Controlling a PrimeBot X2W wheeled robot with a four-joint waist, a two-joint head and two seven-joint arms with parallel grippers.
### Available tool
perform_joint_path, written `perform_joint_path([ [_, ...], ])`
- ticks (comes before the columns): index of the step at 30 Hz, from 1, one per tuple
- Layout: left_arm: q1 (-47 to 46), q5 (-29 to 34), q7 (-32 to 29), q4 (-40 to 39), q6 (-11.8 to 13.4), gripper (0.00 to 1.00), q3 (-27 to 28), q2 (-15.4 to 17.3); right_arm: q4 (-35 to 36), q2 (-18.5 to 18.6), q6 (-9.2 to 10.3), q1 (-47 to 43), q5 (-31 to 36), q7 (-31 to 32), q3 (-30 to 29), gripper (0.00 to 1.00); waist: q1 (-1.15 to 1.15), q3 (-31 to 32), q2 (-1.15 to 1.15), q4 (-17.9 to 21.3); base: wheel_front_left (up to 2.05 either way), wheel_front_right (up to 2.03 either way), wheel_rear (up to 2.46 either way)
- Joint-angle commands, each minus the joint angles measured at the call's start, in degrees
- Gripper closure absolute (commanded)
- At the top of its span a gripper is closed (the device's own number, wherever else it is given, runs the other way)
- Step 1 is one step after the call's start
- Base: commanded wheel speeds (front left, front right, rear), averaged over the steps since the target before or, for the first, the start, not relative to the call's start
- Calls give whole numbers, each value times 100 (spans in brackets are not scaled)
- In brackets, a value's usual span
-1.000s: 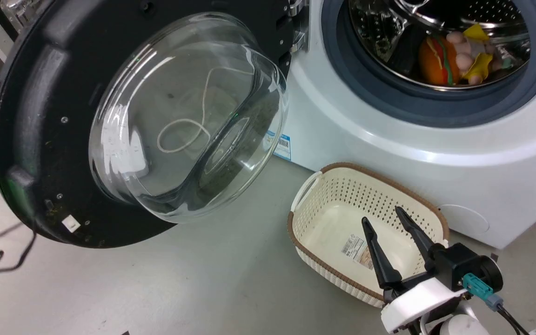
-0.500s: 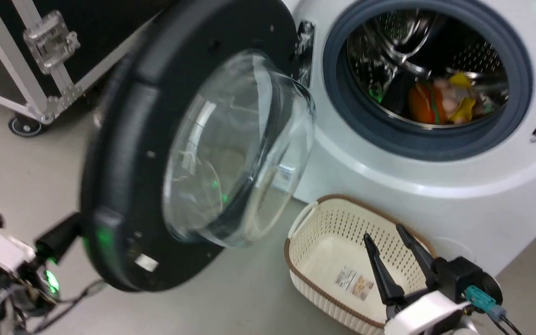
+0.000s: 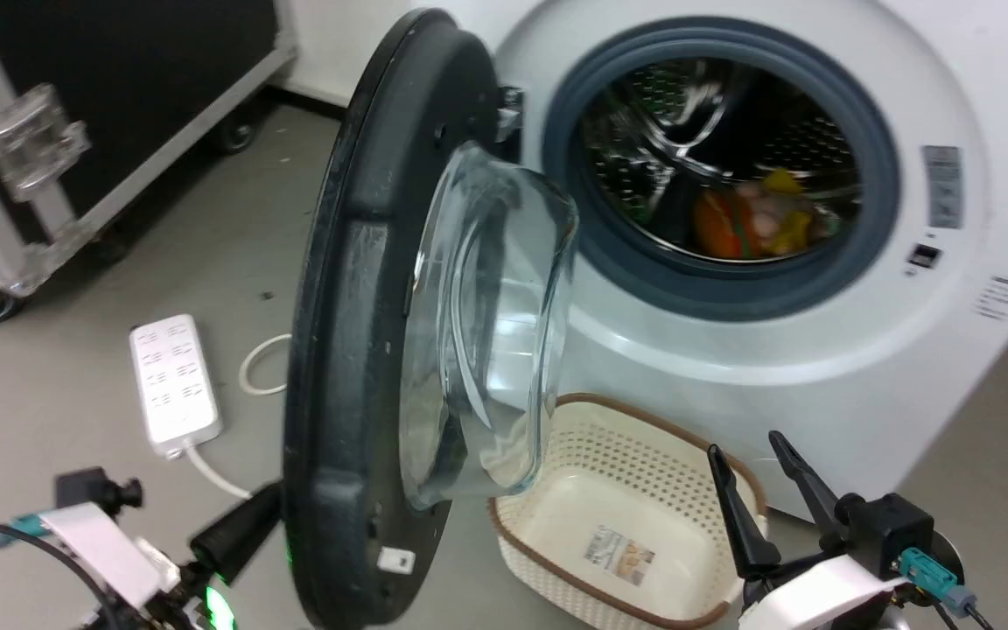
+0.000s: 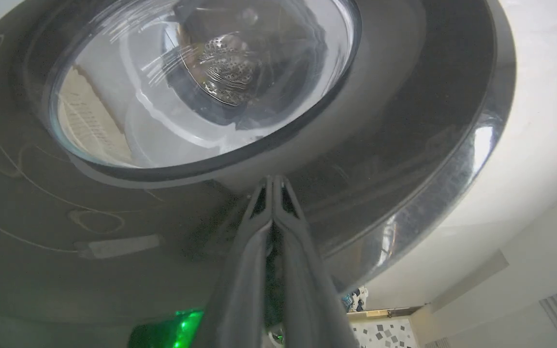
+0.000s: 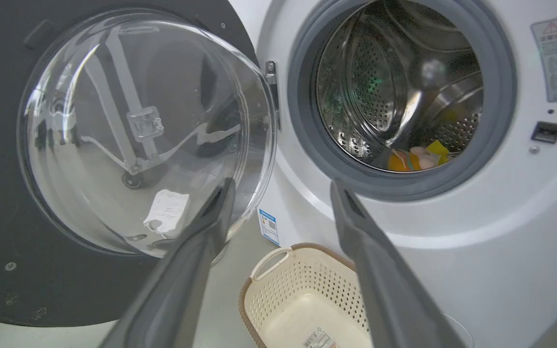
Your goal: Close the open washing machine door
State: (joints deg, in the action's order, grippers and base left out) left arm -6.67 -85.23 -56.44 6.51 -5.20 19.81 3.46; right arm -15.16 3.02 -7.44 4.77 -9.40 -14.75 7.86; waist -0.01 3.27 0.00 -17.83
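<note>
Evidently the washing machine door [image 3: 355, 332] has swung a good way round in the last second. A second ago its glass bowl faced the head camera, wide open. Now it stands almost edge-on, about halfway back toward the drum mouth of the washing machine [image 3: 906, 350], still hinged at the machine's left side. The head camera has also shifted, so part of that change is the view, but the door's angle to the machine front has plainly narrowed. The left gripper [image 3: 263, 507] has come in on the side of the door away from the machine. Its fingers are pressed together with nothing between them, and in the left wrist view the tips [image 4: 272, 181] appear to rest against the door's dark outer face just below the glass. I judge the push is under way and more of the same swing is needed before the latch meets the machine front. The right gripper [image 3: 745, 444] is spread and empty in front of the machine, over the cream basket [image 3: 644, 437], as before. By count: one door, one machine, one basket, one white power strip [image 3: 173, 385] on the floor left of the machine, one black case [image 3: 75, 87] beyond it, two grippers, and a small heap of toys [image 3: 749, 223] in the drum, too blurred to number.
</note>
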Motion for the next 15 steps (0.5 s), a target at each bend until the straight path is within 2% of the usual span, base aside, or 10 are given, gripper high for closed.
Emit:
perform_joint_path([
  [1, 126, -79, 49, -35, -5, 100, -129, -40, 20, -13, -5, -74, 7, -25, -16, 0, 1, 15, 0, 206, 0, 0, 0],
  [8, 504, -717, 568, 19, -89, 100, -1157, -56, 34, -13, -5, -41, 122, -25, -86, 0, 1, -145, 0, 904, 0, 0, 0],
  [15, 505, -1176, 1075, 149, -187, 100, -2172, -57, -6, -13, -5, 9, 150, -25, -95, 0, 1, -397, 0, 1768, 0, 0, 0],
])
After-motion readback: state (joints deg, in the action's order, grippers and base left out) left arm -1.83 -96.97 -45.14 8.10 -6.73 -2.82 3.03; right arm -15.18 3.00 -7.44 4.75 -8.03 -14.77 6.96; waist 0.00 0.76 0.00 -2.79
